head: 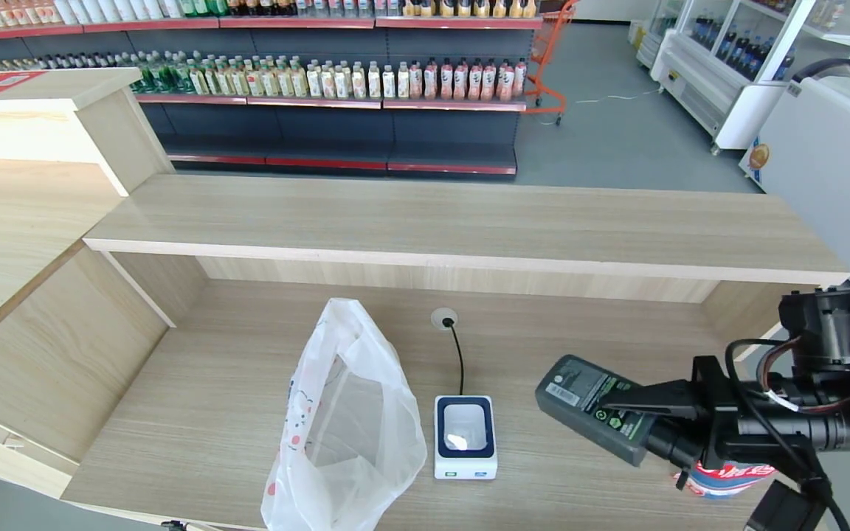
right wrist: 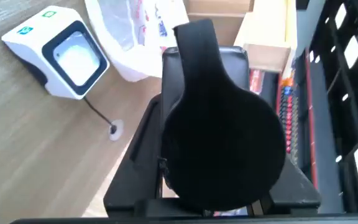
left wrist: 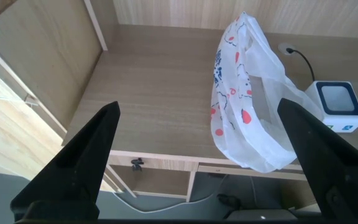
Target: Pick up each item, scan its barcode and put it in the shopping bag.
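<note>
Pinching a dark grey pack (head: pixel 580 391) between the jaws of the right gripper (head: pixel 620 419), one finger (head: pixel 643 402) laid across its labelled top face, the other beneath it and hidden; holding that pack in the air above the wooden counter (head: pixel 196 413), its free end reaching out ahead of the jaws; ahead of those jaws and lower, just past the pack's free end, a white scanner (head: pixel 465 435) with a dark-framed window facing up; on the far side of the scanner from the right jaws, just beside it, the shopping bag (head: pixel 351 420), thin white plastic with red and blue print, slumped on the counter with its mouth open; from the back of the scanner to a round hole in the counter, a black cable (head: pixel 458 358); behind the right jaws, under the arm and mostly hidden, a red and white item (head: pixel 727 476) on the counter, kind not possible to tell; spread wide with nothing between them, the jaws of the left gripper (left wrist: pixel 197 104); hanging above the near edge of the counter; ahead of the left jaws and below them, the bag, with the scanner just past it.
</note>
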{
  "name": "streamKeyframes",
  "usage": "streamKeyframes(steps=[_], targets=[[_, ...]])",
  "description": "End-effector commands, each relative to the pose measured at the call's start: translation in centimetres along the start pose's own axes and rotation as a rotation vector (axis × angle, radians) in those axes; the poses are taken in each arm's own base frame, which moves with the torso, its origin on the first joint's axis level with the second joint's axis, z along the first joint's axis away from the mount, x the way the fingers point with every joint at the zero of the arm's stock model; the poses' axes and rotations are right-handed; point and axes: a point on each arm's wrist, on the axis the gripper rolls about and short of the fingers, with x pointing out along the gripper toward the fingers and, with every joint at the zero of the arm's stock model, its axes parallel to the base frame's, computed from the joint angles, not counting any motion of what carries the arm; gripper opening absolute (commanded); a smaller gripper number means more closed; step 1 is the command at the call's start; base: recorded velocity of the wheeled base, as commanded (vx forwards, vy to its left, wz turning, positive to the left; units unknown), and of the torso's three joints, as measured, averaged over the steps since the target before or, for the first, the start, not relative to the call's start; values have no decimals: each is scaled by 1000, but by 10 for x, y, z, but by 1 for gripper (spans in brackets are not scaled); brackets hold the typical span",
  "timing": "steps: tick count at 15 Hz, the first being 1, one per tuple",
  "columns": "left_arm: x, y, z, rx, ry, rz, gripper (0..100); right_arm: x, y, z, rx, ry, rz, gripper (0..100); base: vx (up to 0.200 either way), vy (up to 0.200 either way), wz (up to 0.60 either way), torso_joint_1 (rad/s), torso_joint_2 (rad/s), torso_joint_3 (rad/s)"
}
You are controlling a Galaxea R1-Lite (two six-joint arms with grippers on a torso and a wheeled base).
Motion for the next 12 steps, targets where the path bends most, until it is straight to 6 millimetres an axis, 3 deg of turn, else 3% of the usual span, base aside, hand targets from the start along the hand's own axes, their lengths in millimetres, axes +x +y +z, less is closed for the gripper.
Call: streamKeyframes(steps=[1, 8, 12], targets=[[0, 0, 0, 0, -1, 0, 100, 21, -14, 20, -208, -123, -37, 0, 0, 0, 0, 0, 0, 0], [0, 0, 0, -1, -1, 0, 100, 19, -21, 23, -448, -127, -90, 0, 0, 0, 0, 0, 0, 0], [0, 0, 0, 0, -1, 0, 100, 40, -33, 42, -493, -270, -199, 0, 0, 0, 0, 0, 0, 0]])
